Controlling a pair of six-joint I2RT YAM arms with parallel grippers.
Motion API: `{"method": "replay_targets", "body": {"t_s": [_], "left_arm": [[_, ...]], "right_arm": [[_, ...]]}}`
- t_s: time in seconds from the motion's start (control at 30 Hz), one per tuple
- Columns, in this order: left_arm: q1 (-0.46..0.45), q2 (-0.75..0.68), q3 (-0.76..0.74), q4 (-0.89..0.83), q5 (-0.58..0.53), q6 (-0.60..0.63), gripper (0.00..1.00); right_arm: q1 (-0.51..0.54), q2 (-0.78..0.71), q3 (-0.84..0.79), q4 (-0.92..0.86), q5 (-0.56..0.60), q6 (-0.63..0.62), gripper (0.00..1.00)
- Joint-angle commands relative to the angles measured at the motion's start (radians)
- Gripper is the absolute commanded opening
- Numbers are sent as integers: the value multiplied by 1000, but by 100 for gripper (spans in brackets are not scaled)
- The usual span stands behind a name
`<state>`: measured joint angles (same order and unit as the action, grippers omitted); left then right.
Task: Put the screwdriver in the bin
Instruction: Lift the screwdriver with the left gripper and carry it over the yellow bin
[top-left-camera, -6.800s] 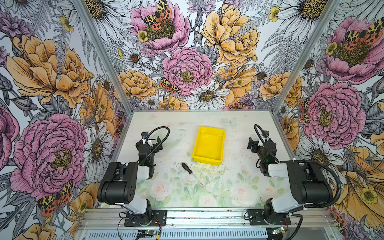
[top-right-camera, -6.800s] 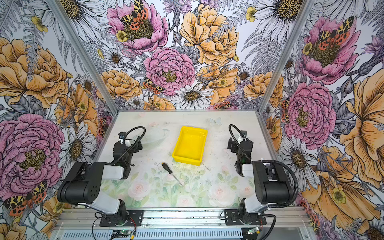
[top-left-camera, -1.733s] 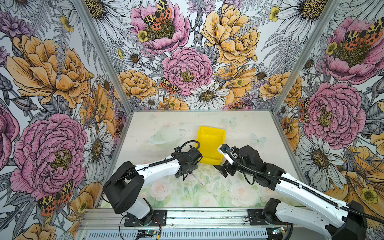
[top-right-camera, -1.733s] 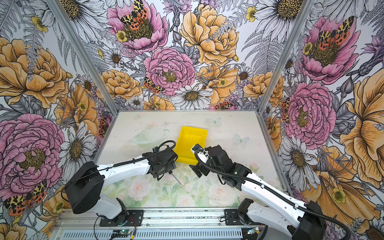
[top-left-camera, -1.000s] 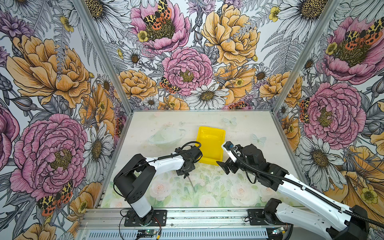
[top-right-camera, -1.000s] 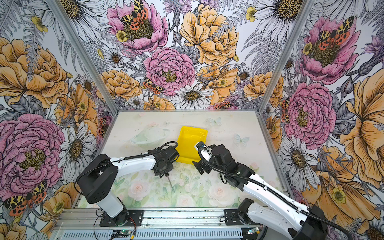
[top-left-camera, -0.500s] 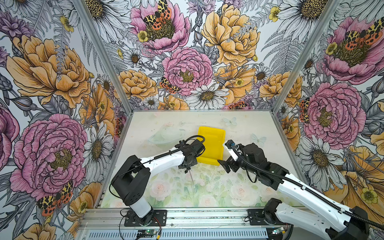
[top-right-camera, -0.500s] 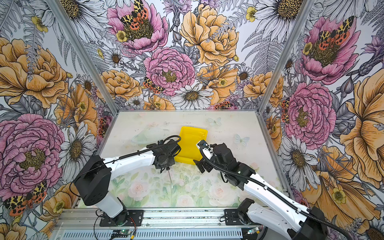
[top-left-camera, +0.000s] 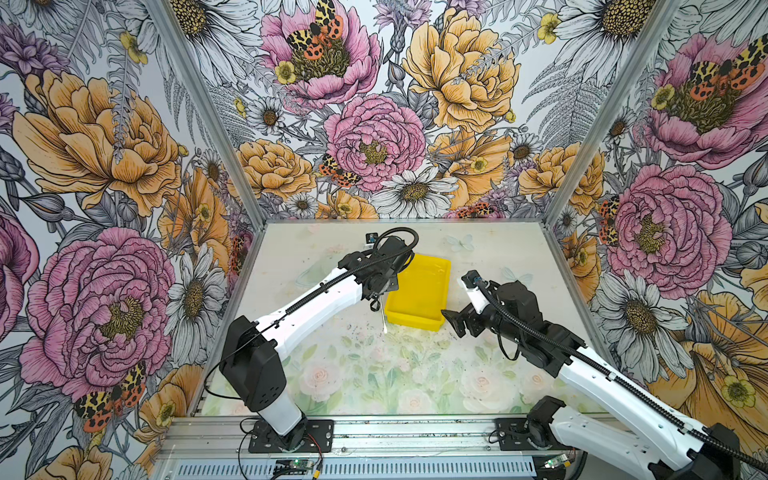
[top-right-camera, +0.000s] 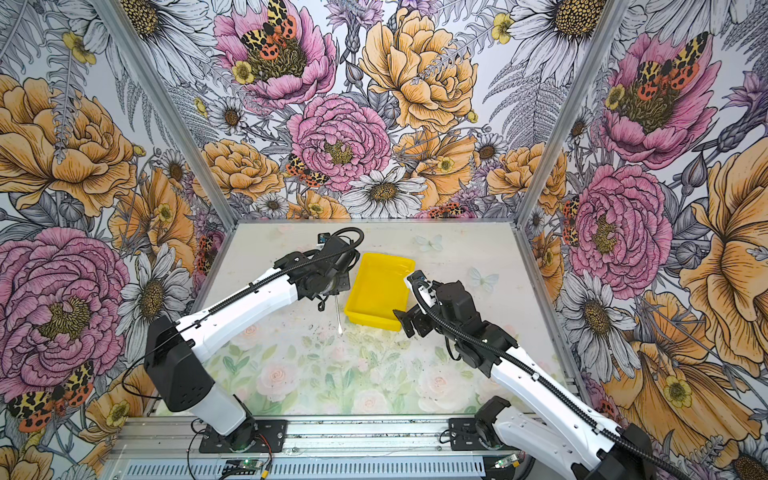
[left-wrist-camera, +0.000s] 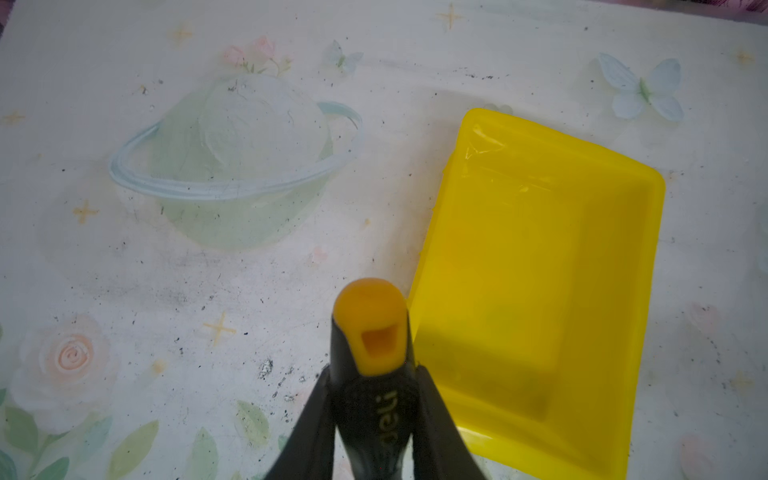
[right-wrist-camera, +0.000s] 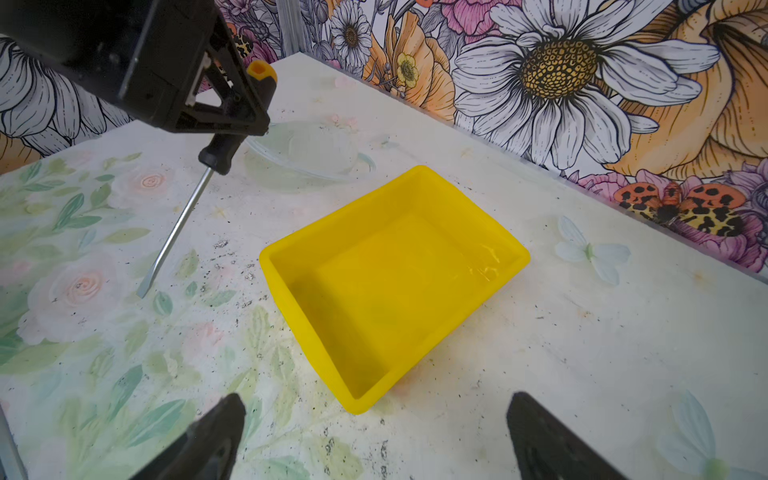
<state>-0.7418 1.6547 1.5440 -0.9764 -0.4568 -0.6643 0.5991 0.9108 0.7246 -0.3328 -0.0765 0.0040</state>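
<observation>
The bin (right-wrist-camera: 399, 282) was smooth yellow plastic, glossy inside with bright glints. The screwdriver (right-wrist-camera: 195, 191) had a bare, shiny metal shaft, a matt black handle and a smooth orange butt that looked like plastic. The table (right-wrist-camera: 582, 353) was matt, printed with pale flowers and speckled with dark grime.

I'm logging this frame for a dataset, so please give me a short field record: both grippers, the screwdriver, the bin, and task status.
left gripper: shut on the black handle of the screwdriver
right gripper: open, empty, by a corner of the bin
screwdriver: held tilted, orange butt up, tip down toward the table, beside the bin
bin: yellow, upright on the table, nothing inside
task status: screwdriver not yet in the bin
</observation>
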Motion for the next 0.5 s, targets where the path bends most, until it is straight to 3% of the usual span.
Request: {"method": "replay_targets", "body": {"t_s": [0.0, 0.47], "left_arm": [[11, 58, 98, -8, -28, 94, 2], [18, 363, 497, -6, 22, 187, 1]], "right_arm": [[-16, -9, 32, 20, -8, 50, 99], [-89, -49, 1, 18, -20, 129, 100]]}}
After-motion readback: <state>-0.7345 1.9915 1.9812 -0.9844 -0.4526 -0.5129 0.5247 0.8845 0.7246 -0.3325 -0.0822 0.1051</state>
